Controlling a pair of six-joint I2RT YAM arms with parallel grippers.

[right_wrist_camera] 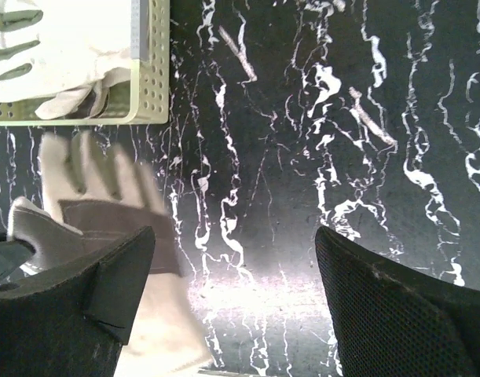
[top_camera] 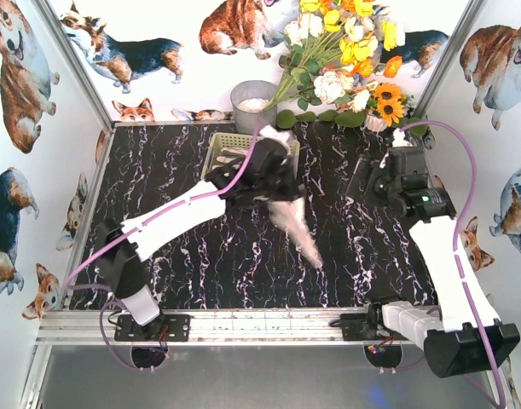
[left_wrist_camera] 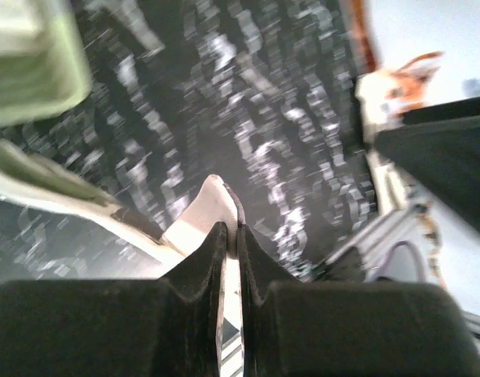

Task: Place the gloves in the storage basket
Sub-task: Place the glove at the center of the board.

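A cream-white glove (top_camera: 296, 226) with a grey palm patch hangs from the left gripper (left_wrist_camera: 232, 232), pinched between its dark fingers (left_wrist_camera: 212, 263), which are pressed together on the fabric. The glove trails down and away from the fingertips toward the near side of the table (top_camera: 209, 264). It is blurred in every view, so whether its lower end touches the tabletop cannot be told.

The storage basket (right_wrist_camera: 157, 78), pale yellow with perforated sides, sits just beyond the left gripper, at the far side of the table. In the left wrist view a blurred corner of it shows up and to the left of the fingertips. More gloves (right_wrist_camera: 59, 47) lie inside it, white fabric with grey patches, heaped against the near wall.

The right gripper (right_wrist_camera: 233, 243) hovers over the dark marbled tabletop with its two fingers spread wide and nothing between them. From its camera, the hanging glove is to the left, partly hidden behind the left-hand finger (right_wrist_camera: 90, 290), and the basket is farther ahead on the same side. In the top view the right gripper stands well apart from the glove, off to the right of the left gripper.

Behind the basket stands a round grey pot (top_camera: 253, 104), and beside it a spray of yellow, white and orange flowers (top_camera: 345, 43) leans against the back wall.
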